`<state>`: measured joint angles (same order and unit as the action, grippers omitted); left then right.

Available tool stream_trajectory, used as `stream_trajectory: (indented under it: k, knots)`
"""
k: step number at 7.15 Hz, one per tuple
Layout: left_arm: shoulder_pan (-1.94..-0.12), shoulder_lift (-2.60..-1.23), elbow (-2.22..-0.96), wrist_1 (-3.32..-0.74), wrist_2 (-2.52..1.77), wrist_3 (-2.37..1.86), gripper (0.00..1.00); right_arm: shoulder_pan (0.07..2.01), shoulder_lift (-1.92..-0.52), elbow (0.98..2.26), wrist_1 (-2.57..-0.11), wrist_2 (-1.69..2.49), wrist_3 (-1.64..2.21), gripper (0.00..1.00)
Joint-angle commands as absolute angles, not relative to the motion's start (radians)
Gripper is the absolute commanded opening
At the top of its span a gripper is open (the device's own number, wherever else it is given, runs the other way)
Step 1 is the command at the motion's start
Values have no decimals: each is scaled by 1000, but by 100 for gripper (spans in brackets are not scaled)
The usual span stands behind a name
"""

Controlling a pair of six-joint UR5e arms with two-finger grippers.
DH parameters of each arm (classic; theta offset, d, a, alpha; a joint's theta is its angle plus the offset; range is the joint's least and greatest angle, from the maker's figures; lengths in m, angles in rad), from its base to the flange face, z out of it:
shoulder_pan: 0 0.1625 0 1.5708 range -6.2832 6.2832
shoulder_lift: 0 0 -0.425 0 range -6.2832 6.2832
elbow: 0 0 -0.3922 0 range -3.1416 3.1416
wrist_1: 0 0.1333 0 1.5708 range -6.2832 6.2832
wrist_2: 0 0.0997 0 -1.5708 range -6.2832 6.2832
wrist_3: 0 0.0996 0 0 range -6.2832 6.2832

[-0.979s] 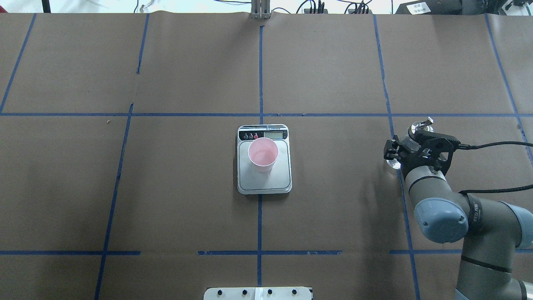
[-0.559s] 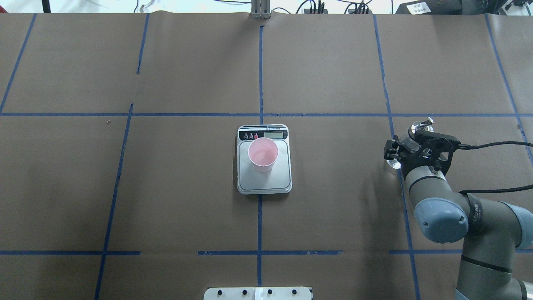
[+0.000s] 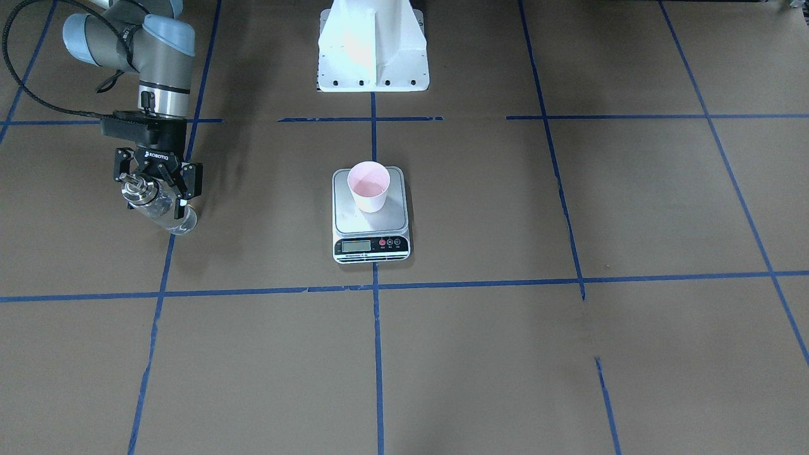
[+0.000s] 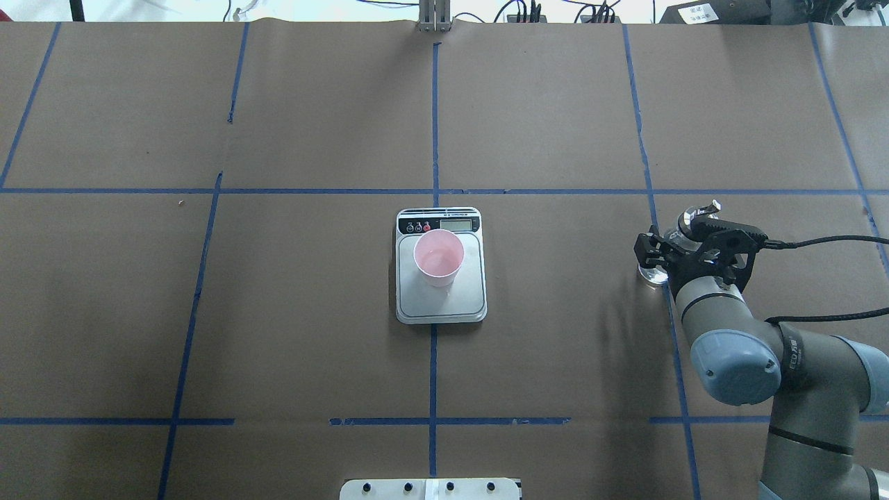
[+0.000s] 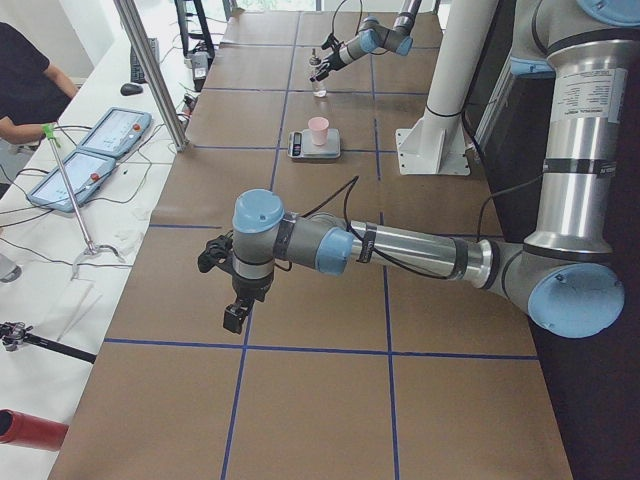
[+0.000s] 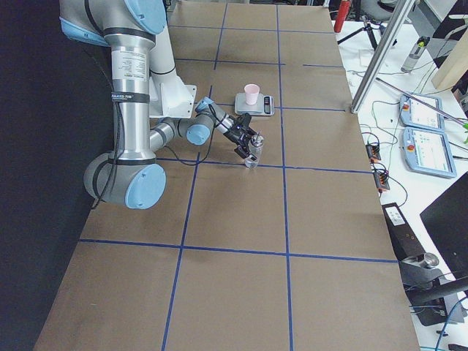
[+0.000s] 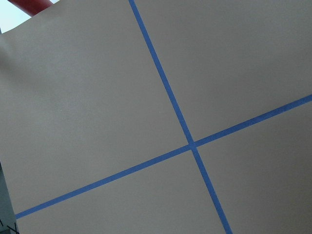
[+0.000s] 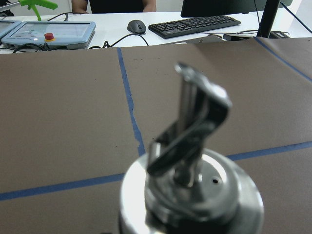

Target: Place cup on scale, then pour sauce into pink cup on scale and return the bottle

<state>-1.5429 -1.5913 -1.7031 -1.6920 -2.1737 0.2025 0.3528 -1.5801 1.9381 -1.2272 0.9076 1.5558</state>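
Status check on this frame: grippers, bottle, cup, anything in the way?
Right gripper around bottle, grip unclear, off to the side. Left gripper away, state unclear. Cup on scale. Nothing in the way.

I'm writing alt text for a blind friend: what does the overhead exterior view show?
A pink cup stands on a kitchen scale at the middle of a brown table marked with blue tape lines. At the right, the robot's right end effector is letting go of a small glass bottle with a metal spout.

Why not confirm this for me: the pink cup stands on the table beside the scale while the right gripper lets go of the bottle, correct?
Not quite: the overhead exterior view shows the cup standing on the scale, not beside it. The right gripper is letting go of the bottle.
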Motion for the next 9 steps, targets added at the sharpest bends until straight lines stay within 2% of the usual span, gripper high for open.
stream_trajectory:
  k: [1,5,7,9]
  knots:
    - [-1543,-1591,-1704,-1692,-2174,202,100,353,-1580,1947,-1229,934,1555,100]
    - [-1543,-1592,-1704,-1692,-2174,204,100,356,-1597,1959,-1243,1095,1555,100]
    - [-1543,-1592,-1704,-1692,-2172,204,100,354,-1649,2025,-1243,1111,1555,100]
    - [-1543,-1592,-1704,-1692,-2172,204,100,353,-1649,2031,-1243,1120,1555,100]
